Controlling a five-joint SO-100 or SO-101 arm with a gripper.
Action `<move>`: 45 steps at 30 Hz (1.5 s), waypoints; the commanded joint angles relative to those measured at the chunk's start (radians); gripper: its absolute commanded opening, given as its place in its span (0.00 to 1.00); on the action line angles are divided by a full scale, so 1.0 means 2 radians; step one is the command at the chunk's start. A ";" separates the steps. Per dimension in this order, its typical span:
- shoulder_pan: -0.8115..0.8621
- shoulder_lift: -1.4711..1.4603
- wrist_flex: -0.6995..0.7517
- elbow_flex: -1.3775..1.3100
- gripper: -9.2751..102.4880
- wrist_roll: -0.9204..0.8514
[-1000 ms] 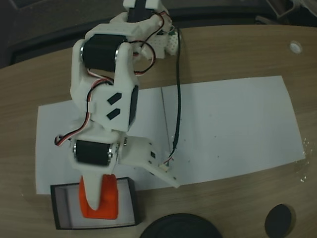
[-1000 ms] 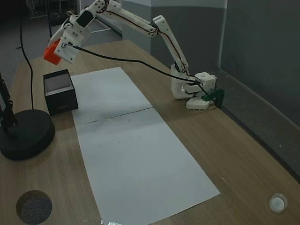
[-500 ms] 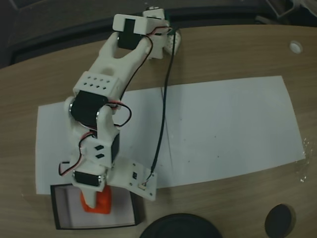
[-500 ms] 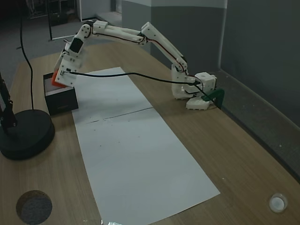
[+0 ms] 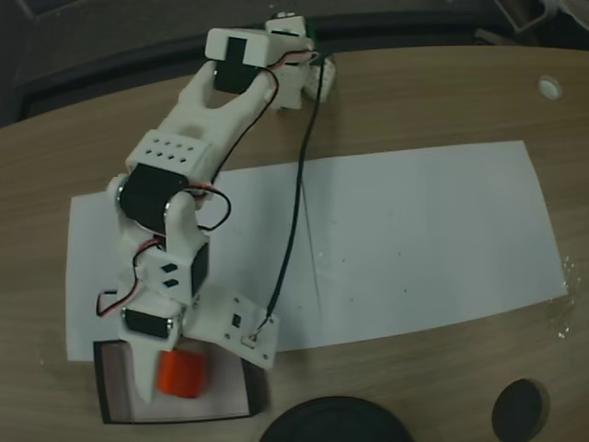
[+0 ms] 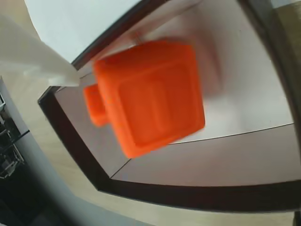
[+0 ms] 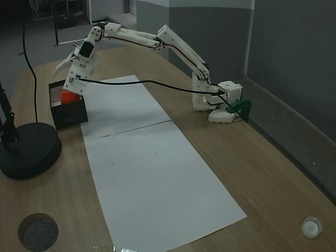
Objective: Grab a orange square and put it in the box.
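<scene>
Wooden table; orange square (image 5: 181, 373) tilted inside box (image 5: 248, 391).

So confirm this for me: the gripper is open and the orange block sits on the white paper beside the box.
Not quite. The gripper is open, but the orange block sits inside the box, on its pale floor, not on the paper. A fixed view and the wrist view show it within the black walls.

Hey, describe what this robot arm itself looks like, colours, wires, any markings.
The arm is white plastic with boxy black motors at its joints. Thin red, white and black wires loop between the links, and a thicker black cable runs from the base to a small white board near the wrist. One link has a row of small holes, another two black slanted marks. The gripper has a pointed white finger.
</scene>
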 commanded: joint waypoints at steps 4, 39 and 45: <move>0.003 0.105 0.103 -0.117 0.13 0.054; -0.219 1.098 0.105 0.678 0.08 0.090; -0.219 1.244 0.096 0.772 0.08 0.088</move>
